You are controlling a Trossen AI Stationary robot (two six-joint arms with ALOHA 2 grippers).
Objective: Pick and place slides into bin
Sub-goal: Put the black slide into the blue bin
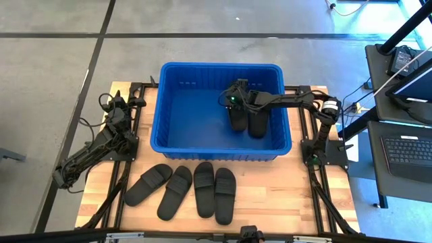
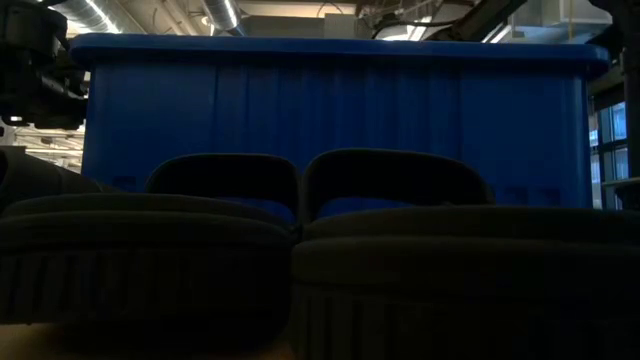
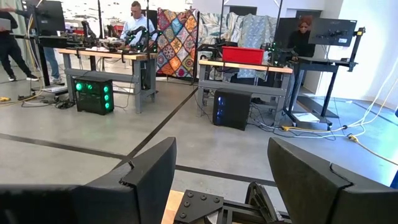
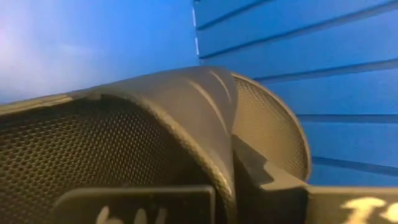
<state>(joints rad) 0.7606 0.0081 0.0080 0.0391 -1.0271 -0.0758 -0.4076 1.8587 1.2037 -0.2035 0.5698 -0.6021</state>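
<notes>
The blue bin (image 1: 223, 145) stands mid-table and fills the back of the low view (image 2: 330, 110). Two black slides lie side by side inside it (image 1: 237, 120) (image 1: 257, 123). My right gripper (image 1: 236, 98) reaches into the bin from the right and is shut on the left one's strap (image 4: 186, 106). Several more slides lie in a row on the table before the bin (image 1: 148, 183) (image 1: 175, 192) (image 1: 204, 179) (image 1: 225, 196); two show close up in the low view (image 2: 150, 250) (image 2: 460, 260). My left gripper (image 1: 121, 106) waits open and empty at the table's left (image 3: 221, 162). My right gripper pinches the edge of the slide's wide strap (image 4: 221, 155) between its two fingers. One finger (image 4: 137, 202) is under the strap against its mesh lining, and the other (image 4: 267, 183) is outside. The slide is low inside the bin, beside the other slide; whether its sole rests on the floor I cannot tell.
The bin's walls (image 4: 323, 74) stand close around my right gripper. The wooden table (image 1: 283, 196) has bare room at the front right. Desks with a laptop (image 1: 408, 148) stand to the right. People work at benches in the room beyond (image 3: 134, 25).
</notes>
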